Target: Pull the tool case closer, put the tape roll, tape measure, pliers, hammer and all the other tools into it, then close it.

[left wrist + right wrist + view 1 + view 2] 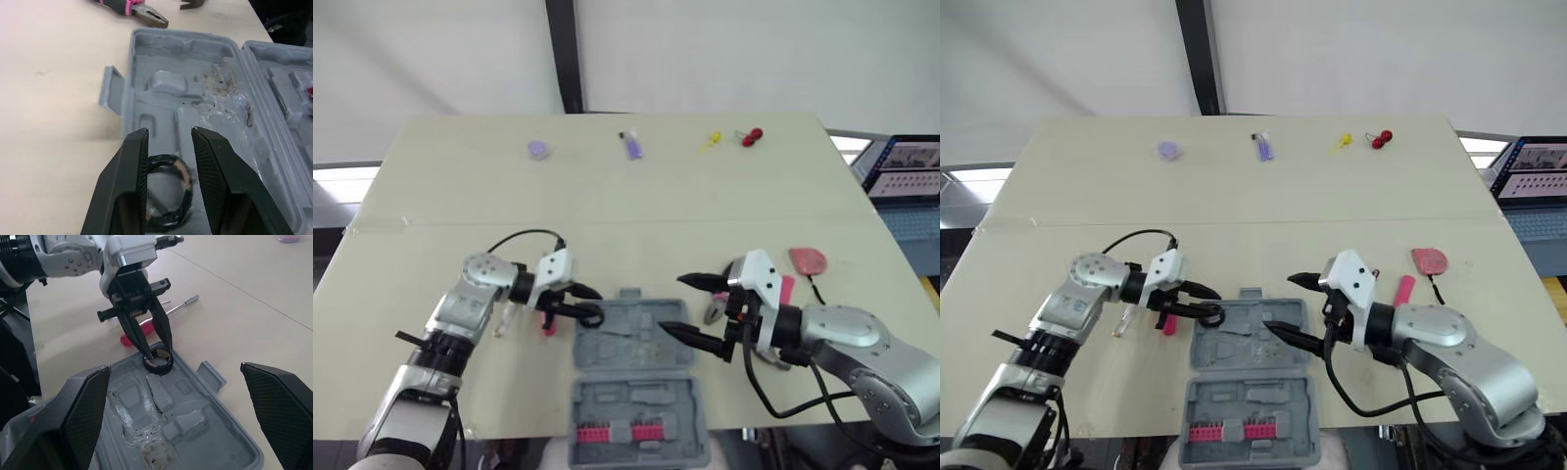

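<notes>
The grey tool case lies open at the table's front middle, its lid part nearest me holding pink bits. A black tape roll lies flat in the case's left corner. My left gripper hovers right over it, fingers open and straddling the roll. My right gripper is open wide and empty above the case's right edge. Pliers with pink and black handles lie on the table just right of the case. A red tape measure rests to the right.
A screwdriver and a pink-handled tool lie left of the case. A pink handle shows behind my right gripper. Small purple, yellow and red items sit along the far edge. A laptop stands off to the right.
</notes>
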Motion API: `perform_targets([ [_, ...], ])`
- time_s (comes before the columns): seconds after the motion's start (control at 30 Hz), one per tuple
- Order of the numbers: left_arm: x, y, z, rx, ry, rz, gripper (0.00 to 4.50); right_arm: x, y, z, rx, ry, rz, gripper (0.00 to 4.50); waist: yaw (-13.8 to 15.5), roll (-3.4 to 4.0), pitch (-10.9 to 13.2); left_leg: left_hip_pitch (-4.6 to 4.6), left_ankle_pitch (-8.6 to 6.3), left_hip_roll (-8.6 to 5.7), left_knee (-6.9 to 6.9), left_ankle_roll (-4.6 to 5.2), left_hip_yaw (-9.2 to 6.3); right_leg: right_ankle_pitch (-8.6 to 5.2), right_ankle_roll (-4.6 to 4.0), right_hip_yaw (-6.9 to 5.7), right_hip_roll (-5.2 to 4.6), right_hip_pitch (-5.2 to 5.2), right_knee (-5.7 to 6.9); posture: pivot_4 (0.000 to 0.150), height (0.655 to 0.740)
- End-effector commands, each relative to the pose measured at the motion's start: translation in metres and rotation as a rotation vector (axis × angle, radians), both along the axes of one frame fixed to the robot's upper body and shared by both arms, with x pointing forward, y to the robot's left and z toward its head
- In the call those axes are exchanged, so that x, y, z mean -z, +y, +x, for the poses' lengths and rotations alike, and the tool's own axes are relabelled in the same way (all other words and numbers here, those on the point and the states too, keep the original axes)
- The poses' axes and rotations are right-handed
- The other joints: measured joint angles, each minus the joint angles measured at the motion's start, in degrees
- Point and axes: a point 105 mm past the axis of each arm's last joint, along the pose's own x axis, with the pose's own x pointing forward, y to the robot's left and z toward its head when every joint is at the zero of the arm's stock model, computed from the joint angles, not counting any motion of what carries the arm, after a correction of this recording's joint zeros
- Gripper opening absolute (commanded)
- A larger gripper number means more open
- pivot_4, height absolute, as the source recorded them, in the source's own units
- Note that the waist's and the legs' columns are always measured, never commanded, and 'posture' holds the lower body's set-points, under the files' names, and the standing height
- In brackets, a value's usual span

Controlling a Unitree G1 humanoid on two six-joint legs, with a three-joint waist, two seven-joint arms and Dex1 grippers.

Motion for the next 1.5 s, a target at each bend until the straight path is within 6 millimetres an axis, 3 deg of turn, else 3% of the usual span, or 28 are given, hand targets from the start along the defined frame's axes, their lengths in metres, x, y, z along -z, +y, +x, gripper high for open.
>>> perform_targets([
  [0.03,-0.006,0.001,0.006,-0.028,-0.085,-0.027,1.49,-0.013,-0.001,-0.002,-0.002,-0.062,0.007,4.50,0.02,0.00,0.00,0.00,0.00,0.00,0.00,0.00,0.00,0.00,0.00,0.00,0.00,0.00,0.00,0.150,0.7400],
  [0.33,-0.003,0.000,0.011,-0.052,-0.118,-0.042,1.49,-0.015,-0.003,-0.001,-0.001,-0.060,0.001,4.50,0.07,-0.01,0.00,-0.01,0.00,-0.02,0.05,0.00,-0.06,0.00,0.00,-0.02,-0.01,0.09,-0.02,0.150,0.7400],
  [0.7,0.020,0.015,0.006,-0.031,-0.116,0.097,1.49,-0.017,-0.002,-0.001,-0.005,-0.055,-0.001,4.50,0.12,0.00,0.00,-0.01,0.00,-0.02,0.02,0.00,-0.06,0.00,0.00,-0.02,-0.01,0.09,-0.03,0.150,0.7400],
  [1.2,0.039,0.017,0.003,-0.003,-0.131,0.159,1.49,-0.017,-0.003,0.000,0.004,-0.055,-0.006,4.50,0.09,0.00,-0.02,0.13,0.00,-0.01,-0.02,0.00,-0.07,0.00,0.00,-0.03,-0.01,0.23,-0.04,0.150,0.7400],
  [1.33,0.025,0.014,0.007,-0.036,-0.091,0.076,1.49,-0.018,-0.004,0.002,0.009,-0.054,0.007,4.50,0.09,0.00,-0.02,0.21,0.00,-0.01,-0.06,0.00,-0.10,0.00,0.00,-0.06,-0.01,0.33,-0.06,0.150,0.7400],
  [1.43,-0.003,0.012,0.009,-0.048,-0.076,-0.009,1.49,-0.023,-0.013,0.005,0.034,-0.050,0.038,4.50,0.06,-0.01,-0.01,0.20,0.00,-0.01,-0.06,0.00,-0.12,0.00,0.00,-0.07,-0.01,0.34,-0.07,0.150,0.7400],
  [1.5,-0.028,0.013,0.009,-0.067,-0.051,-0.057,1.49,-0.025,-0.029,0.007,0.075,-0.039,0.057,4.50,0.17,-0.03,0.01,0.12,0.00,-0.01,-0.03,0.00,-0.15,0.00,0.00,-0.09,-0.01,0.28,-0.07,0.150,0.7400],
])
